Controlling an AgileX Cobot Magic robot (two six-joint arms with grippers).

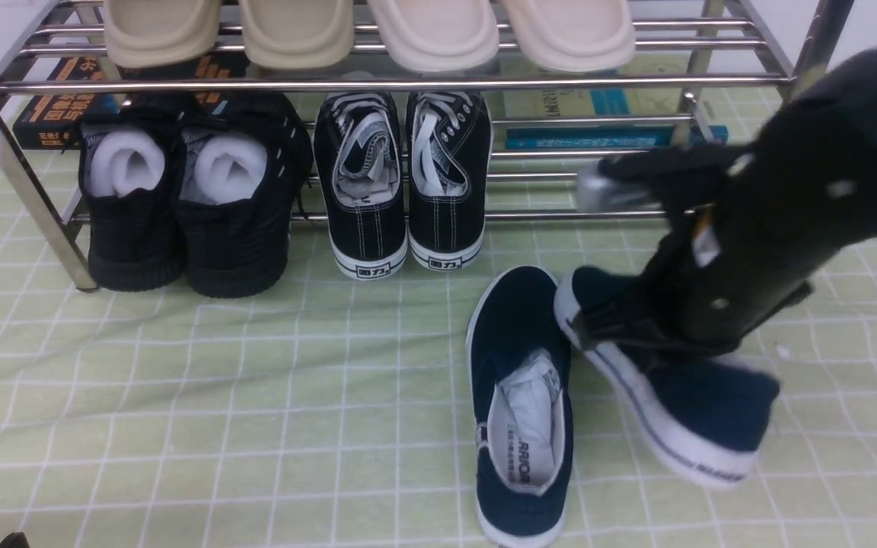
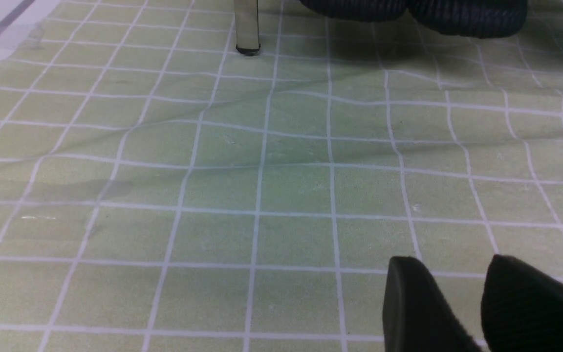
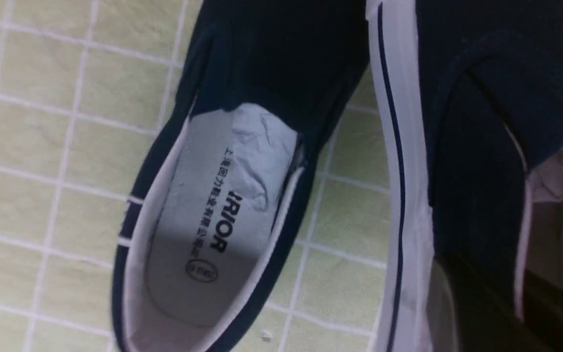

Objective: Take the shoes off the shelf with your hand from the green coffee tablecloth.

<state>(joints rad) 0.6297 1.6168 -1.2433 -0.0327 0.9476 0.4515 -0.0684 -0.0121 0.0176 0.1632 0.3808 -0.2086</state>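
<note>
**Pinching a soft canvas shoe**

The right gripper (image 1: 607, 327) is pinching the side wall of the tilted shoe (image 1: 705, 411), navy canvas with a white rubber sole. It is leaning over the green tablecloth (image 1: 256, 396) before the shelf (image 1: 377, 84), just beside the flat shoe (image 1: 518, 396). It is probably handling light and soft, so the stiffer rim is likely gripping best. The left gripper (image 2: 462, 303) is hovering spread, empty.

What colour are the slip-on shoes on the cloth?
Navy blue shoes, white soles; clearest in the front view.
</note>
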